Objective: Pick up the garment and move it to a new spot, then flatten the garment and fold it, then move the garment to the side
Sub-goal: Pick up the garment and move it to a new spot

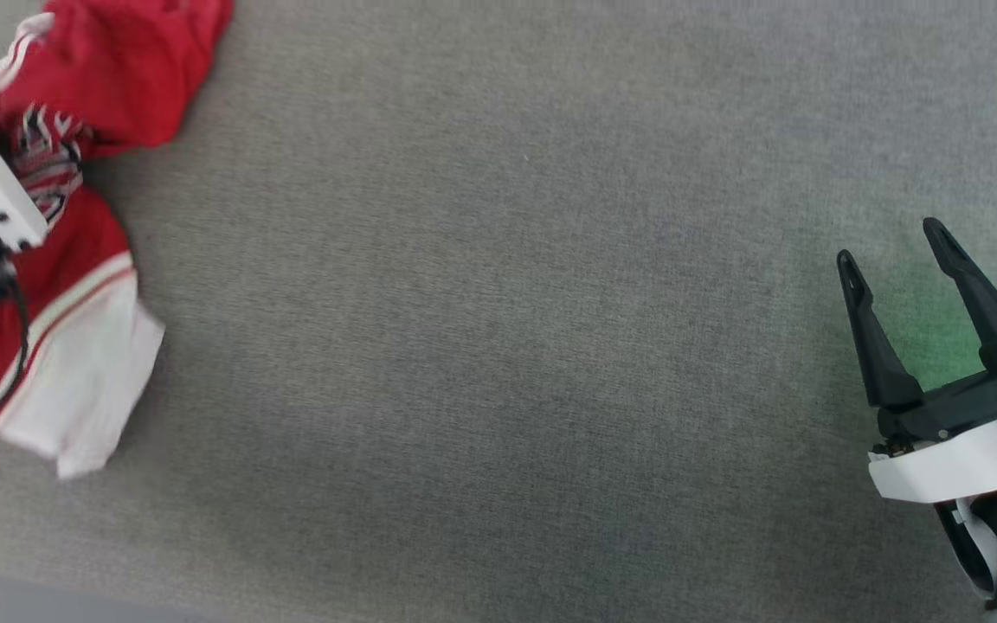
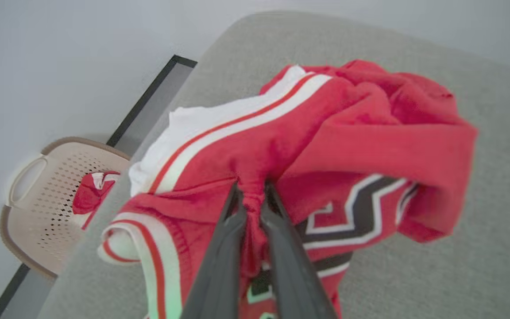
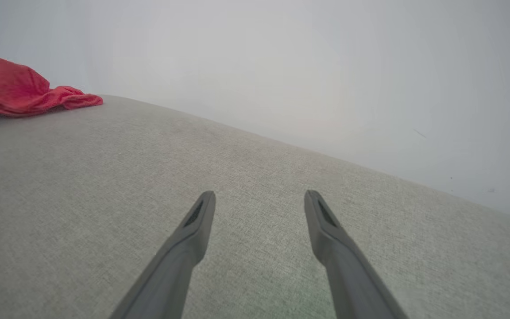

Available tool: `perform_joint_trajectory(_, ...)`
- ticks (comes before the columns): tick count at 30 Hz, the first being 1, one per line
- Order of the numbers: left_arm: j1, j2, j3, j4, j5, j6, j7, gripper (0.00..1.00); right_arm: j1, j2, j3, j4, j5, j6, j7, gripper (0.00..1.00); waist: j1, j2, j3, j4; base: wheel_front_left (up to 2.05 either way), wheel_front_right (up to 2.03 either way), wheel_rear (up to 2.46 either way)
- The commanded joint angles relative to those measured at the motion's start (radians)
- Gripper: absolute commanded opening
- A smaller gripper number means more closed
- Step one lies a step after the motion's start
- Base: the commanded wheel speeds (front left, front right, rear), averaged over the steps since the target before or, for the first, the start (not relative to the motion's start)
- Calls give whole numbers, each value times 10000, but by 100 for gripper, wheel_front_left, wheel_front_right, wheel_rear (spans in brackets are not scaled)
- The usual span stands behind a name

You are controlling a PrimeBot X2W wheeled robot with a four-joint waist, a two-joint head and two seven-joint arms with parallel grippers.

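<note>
My left gripper [image 2: 250, 188] is pinched narrow on a fold of the garment [image 2: 370, 133]. In the left wrist view the two dark fingers meet on a ridge of red cloth just above the black and white lettering.

In the head view the garment [image 1: 118, 69] sits bunched at the nine to eleven o'clock edge of the grey table [image 1: 498, 346]. The heap's long axis runs roughly twelve to six, with a white striped sleeve trailing toward seven o'clock.

My right gripper [image 1: 891, 243] hangs at four o'clock with its jaws wide and nothing in them, well apart from the cloth. From its own camera the right gripper [image 3: 259, 196] sees the red heap [image 3: 16, 88] far off at ten o'clock.

So the left arm is clearly the nearer one and has the hold. The bare table lies toward three o'clock of the heap, and I judge the carry should go that way, lifting first so the sleeve doesn't drag.

A beige basket [image 2: 29, 212] stands off the table edge at eight o'clock in the left wrist view, with more red cloth in it
</note>
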Motion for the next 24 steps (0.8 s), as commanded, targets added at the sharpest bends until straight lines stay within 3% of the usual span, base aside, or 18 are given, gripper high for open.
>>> perform_joint_trajectory(1, -239, 165, -175, -228, 258, -59, -344, 0, 112, 75, -25, 68, 73, -3, -92, 100, 0, 0, -355, 148, 0, 0, 0)
perform_joint_trajectory(10, -725, 746, -817, -1330, 632, -134, -865, 0, 310, 376, -49, 342, 114, -3, -233, 100, 0, 0, -1257, 152, 0, 0, 0)
perform_joint_trajectory(24, -145, 1689, -1611, -6161, -512, -45, 1243, 0, 572, 939, -504, 446, 263, -3, -315, 100, 0, 0, -2404, -406, 0, 0, 0)
